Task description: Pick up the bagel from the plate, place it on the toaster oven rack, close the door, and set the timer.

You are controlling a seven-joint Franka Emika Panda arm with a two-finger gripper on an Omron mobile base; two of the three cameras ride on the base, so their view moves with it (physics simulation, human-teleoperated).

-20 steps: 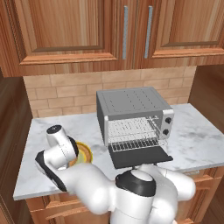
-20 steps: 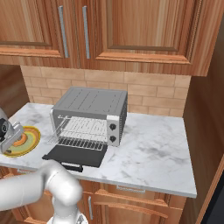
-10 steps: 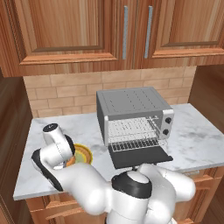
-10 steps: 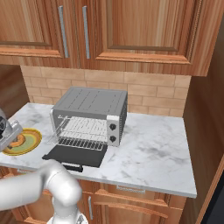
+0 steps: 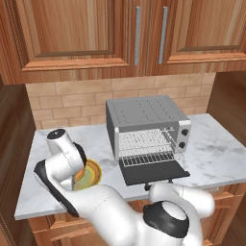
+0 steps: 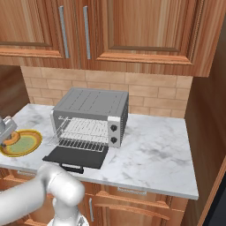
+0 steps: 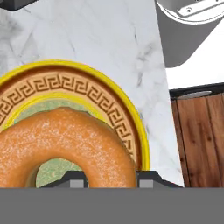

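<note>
Bagel (image 7: pixel 65 144), golden-brown, held just above the plate (image 7: pixel 109 103) at the left end of the marble counter (image 6: pixel 154 154); in the hand view its ring sits directly above the gripper (image 7: pixel 109 178), whose two dark fingertips (image 7: pixel 76 179) are clamped on its near edge. Centre: toaster oven (image 5: pixel 146 127) with its door (image 5: pixel 153 172) folded down flat and the toaster oven rack (image 5: pixel 146 144) visible inside, well apart from the plate. Wooden cabinets (image 5: pixel 144 33) hang above.
</note>
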